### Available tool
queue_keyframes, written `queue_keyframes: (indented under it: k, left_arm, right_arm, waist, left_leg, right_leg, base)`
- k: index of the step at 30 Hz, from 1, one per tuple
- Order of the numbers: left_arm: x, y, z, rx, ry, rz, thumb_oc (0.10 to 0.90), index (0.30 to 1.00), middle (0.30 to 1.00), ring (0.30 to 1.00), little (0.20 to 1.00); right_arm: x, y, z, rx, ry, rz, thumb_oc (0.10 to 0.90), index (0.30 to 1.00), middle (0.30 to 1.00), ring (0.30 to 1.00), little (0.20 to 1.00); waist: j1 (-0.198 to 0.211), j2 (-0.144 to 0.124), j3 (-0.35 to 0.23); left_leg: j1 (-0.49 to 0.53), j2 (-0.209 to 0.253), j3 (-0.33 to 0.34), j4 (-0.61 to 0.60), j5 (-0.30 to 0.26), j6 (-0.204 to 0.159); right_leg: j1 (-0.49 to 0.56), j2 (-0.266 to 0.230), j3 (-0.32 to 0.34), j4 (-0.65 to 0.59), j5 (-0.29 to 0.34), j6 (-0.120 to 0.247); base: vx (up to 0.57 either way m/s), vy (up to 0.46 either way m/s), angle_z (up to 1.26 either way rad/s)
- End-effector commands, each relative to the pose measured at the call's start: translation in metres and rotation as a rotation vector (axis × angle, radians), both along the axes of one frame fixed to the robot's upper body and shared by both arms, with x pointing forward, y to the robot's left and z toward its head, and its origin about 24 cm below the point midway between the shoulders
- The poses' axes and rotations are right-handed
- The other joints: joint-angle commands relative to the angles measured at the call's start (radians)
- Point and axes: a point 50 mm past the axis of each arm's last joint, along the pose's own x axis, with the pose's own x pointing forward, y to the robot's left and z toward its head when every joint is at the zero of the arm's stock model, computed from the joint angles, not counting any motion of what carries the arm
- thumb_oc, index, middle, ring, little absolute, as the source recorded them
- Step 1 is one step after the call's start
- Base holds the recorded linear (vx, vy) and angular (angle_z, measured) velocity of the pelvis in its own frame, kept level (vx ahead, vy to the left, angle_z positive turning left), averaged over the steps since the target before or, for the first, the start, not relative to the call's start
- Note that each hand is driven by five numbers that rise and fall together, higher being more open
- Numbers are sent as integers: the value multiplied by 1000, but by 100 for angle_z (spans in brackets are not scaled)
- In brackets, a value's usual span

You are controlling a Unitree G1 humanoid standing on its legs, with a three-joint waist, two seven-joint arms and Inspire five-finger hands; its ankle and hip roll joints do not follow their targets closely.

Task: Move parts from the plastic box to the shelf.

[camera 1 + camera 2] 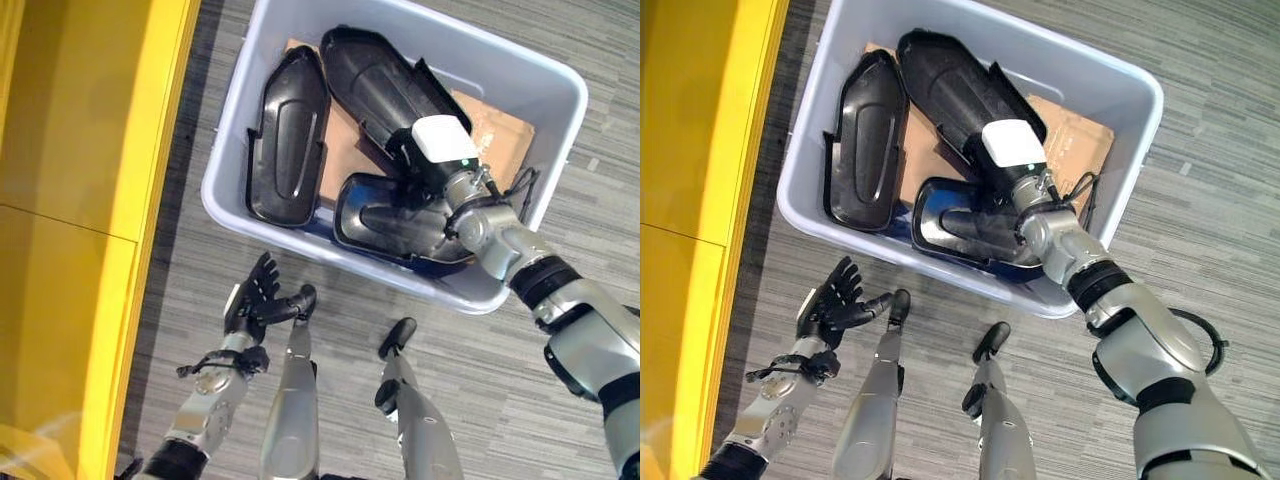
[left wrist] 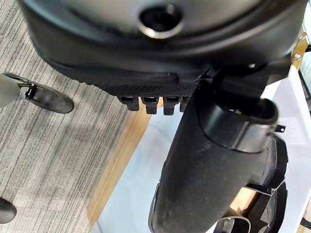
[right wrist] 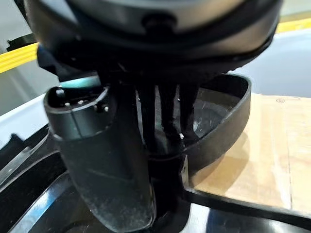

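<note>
Reaching into the plastic box (image 1: 250, 130) on the floor, our right hand (image 1: 430, 170) touches a black part (image 1: 970, 225); its grip is hidden. Next, lift it toward the yellow shelf (image 1: 70, 200). Our left hand (image 1: 255, 300) waits open.

Your robot's arms are silver-grey shells broken by black bands at the joints, clearest on the right arm at the lower right of the frame. Each ends in a dark hand: the left hand (image 1: 262, 296), lower left, is black all over with a pale patch along its outer edge, and the right hand (image 1: 1012, 178) carries a white block on its back with a small green light. Up close, the thumb (image 3: 104, 165) is a smooth, dusty black casing.
</note>
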Motion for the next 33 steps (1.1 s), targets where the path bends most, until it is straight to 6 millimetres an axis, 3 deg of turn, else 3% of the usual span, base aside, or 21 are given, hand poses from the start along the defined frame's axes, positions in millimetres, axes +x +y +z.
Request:
queue_keyframes:
  k: [1, 10, 20, 33]
  left_arm:
    - [2, -13, 25, -14, -144, -54, 900, 1000, 1000, 1000, 1000]
    - [1, -6, 25, -3, -139, -29, 900, 1000, 1000, 1000, 1000]
    - [-6, 5, 20, 22, -104, -18, 900, 1000, 1000, 1000, 1000]
    - [-15, 17, 10, 33, -57, 7, 900, 1000, 1000, 1000, 1000]
  right_arm:
    - [1, -9, 6, -156, -21, -35, 400, 300, 300, 300, 300]
    - [-20, 6, 24, -185, -127, 101, 400, 300, 300, 300, 300]
    - [-43, 19, 49, -102, -211, 244, 400, 300, 300, 300, 300]
    - [-57, 25, 69, 110, -273, 340, 400, 300, 300, 300, 300]
  waist:
    - [18, 10, 13]
    - [3, -17, -2]
    - [-1, -57, -75]
    - [-12, -71, -145]
  left_leg:
    - [78, 43, 42, -29, -19, -1]
    - [121, 38, 48, -29, -35, 3]
    - [189, 35, 50, -29, -48, 3]
    - [258, 32, 61, -29, -67, 16]
  right_leg:
    - [-33, -135, 43, 154, -68, 104]
    - [13, -138, 48, 138, -63, 112]
    - [94, -135, 46, 107, -55, 116]
    - [147, -133, 65, 106, -64, 117]
  base:
    - [0, 23, -4]
    - [0, 0, 0]
    - [0, 5, 1]
    - [0, 0, 0]
